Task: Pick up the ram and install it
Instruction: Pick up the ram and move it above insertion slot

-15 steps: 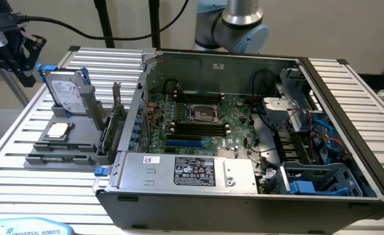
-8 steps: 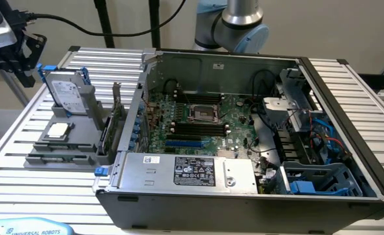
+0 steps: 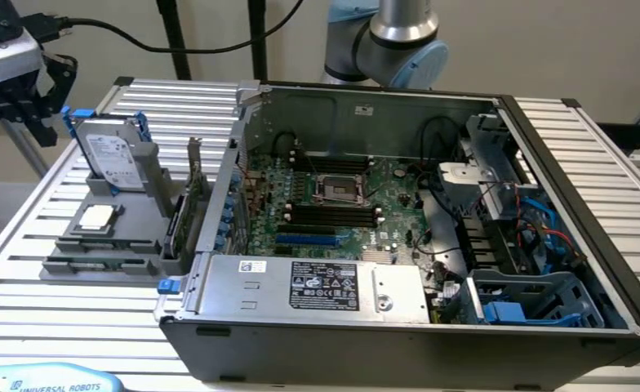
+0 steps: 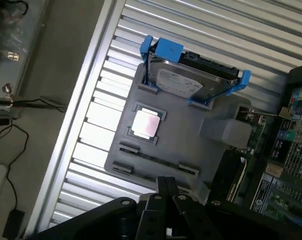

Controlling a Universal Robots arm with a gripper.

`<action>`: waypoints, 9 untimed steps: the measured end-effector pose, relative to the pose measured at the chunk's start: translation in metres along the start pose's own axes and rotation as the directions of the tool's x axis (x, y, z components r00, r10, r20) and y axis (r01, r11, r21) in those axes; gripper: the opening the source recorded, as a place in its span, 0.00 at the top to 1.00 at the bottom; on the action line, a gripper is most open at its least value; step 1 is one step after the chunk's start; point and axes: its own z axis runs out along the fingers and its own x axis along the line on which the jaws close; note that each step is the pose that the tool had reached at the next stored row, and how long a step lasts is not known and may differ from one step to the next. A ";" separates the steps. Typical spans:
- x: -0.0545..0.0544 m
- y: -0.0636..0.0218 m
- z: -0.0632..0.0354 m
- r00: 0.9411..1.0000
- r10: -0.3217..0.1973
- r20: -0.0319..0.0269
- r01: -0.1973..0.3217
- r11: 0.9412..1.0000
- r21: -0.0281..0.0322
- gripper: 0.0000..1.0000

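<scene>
The ram (image 3: 94, 263) is a thin green stick lying in the front groove of the grey parts holder (image 3: 135, 224), on the exterior view's left. In the wrist view the ram (image 4: 153, 159) is a dark strip between two small clips. My gripper (image 3: 20, 114) hangs high above the table's left side, over the holder and well clear of the ram. In the wrist view my gripper (image 4: 166, 186) has its black fingers pressed together, shut, with nothing between them. Black memory slots (image 3: 331, 214) run across the motherboard inside the open computer case (image 3: 407, 343).
The holder also carries an upright hard drive (image 3: 115, 155) in a blue frame, a silver processor chip (image 3: 98, 216) and a green expansion card (image 3: 189, 208) on edge beside the case wall. A power supply (image 3: 309, 286) sits at the case front. The table is slatted aluminium.
</scene>
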 end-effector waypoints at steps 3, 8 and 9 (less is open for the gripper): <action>0.000 0.0000 0.0004 0.998 -0.055 -0.003 0.055 0.998 -0.001 0.89; 0.000 -0.0001 0.0013 0.989 -0.146 -0.007 0.146 0.989 -0.003 0.89; 0.000 -0.0001 0.0014 0.986 -0.164 -0.008 0.164 0.986 -0.004 0.89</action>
